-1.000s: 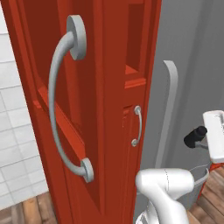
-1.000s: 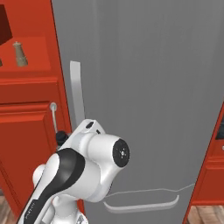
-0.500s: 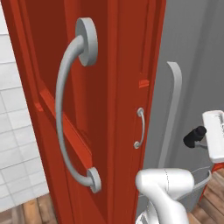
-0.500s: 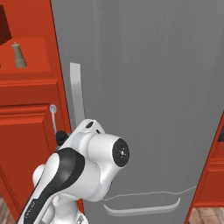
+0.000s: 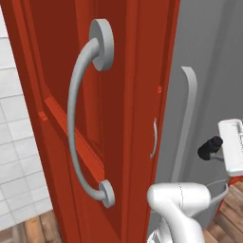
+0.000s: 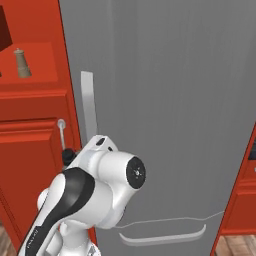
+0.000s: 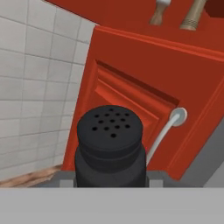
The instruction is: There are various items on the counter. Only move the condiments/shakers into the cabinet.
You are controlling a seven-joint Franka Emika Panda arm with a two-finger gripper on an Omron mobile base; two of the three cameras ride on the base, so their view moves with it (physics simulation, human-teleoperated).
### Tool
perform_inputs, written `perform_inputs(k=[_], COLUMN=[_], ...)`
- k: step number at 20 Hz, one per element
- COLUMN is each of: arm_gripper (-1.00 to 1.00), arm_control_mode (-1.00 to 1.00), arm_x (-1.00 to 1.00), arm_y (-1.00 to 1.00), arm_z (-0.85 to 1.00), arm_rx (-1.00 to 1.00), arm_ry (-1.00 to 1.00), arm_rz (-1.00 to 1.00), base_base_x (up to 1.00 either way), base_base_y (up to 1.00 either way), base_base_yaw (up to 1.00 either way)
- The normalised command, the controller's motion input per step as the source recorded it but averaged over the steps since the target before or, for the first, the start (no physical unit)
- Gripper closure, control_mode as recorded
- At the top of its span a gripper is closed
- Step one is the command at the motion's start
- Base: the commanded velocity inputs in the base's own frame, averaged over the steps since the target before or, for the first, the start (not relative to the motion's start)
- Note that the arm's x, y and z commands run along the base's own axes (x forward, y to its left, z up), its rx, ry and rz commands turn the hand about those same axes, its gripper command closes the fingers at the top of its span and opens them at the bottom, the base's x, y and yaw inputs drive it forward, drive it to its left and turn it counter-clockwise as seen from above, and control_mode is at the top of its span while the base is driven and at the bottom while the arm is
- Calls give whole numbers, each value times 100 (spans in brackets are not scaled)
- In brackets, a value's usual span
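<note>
Two shakers already sit on the cabinet shelf [image 7: 131, 17]: tan mill [image 7: 192, 15] and brown one [image 7: 159, 12]. I've got the dark shaker [image 7: 110, 146] with the perforated top clamped in the gripper [image 7: 110, 177], jaws narrowed on its body. Risk: the open cabinet door [image 5: 95, 118] is close beside the arm; swinging up to the shelf I could clip it or its handle [image 5: 78, 118], knocking the shaker loose. Fingertips hidden behind the shaker, and the shelved shakers are cut off at frame top.
</note>
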Motion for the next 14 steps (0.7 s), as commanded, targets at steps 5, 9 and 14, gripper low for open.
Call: perform_inputs(k=[5,9,14], arm_gripper=[100,100,100], arm_control_mode=[-100,-100,-100], arm_x=[12,38,42], arm_y=[70,77,55], arm_z=[57,72,49], arm_rx=[-6,-4,0], arm_ry=[-2,-1,3], arm_rz=[-2,-7,-10], base_base_x=[0,0,0], base_base_y=[0,0,0], base_base_yaw=[0,0,0])
